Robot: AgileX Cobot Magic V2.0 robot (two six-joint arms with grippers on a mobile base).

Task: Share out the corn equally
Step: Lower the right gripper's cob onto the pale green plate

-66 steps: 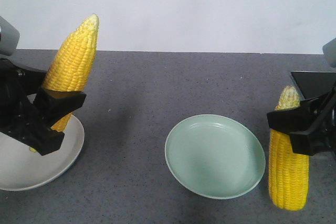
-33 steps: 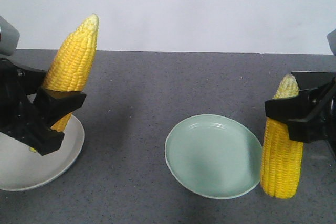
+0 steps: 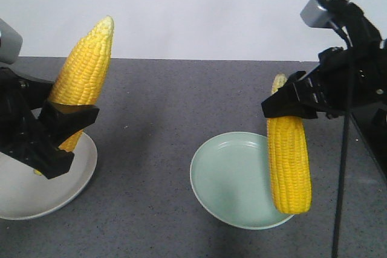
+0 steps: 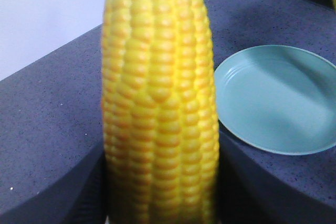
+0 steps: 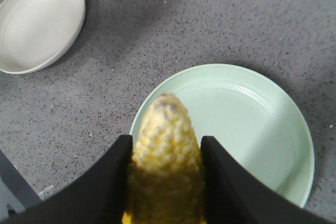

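The left end effector (image 3: 63,126) was clamped on one corn cob (image 3: 81,77), gripping it near the lower part w/ black fingers (image 3: 72,118) on both sides. That cob stood tilted, pale tip up and leaning to the picture's right, its base above the white plate (image 3: 30,200) at the left edge of the front view. In the left wrist view the cob (image 4: 160,103) filled the middle of the pic, kernels sharp in the mid section, blurred toward the bottom; the fingers themselves were dark and out of focus at the lower corners.

The right end effector (image 3: 289,106) was closed on a second corn cob (image 3: 289,161), gripping it near the upper, narrow end. This cob hung nearly vertical, blunt end down, over the right part of the pale green plate (image 3: 230,179). Whether the blunt end touched the plate couldn't be told from the front view. The right wrist view showed that cob's end (image 5: 165,150) between two black fingers (image 5: 113,182), w/ the green plate (image 5: 257,119) right below it and the white plate (image 5: 39,22) well apart at upper left.

Both plates sat on a dark grey speckled bench (image 3: 157,107), w/ bare bench between them. Neither plate had corn lying in it. A plain pale wall (image 3: 199,10) ran behind the bench.
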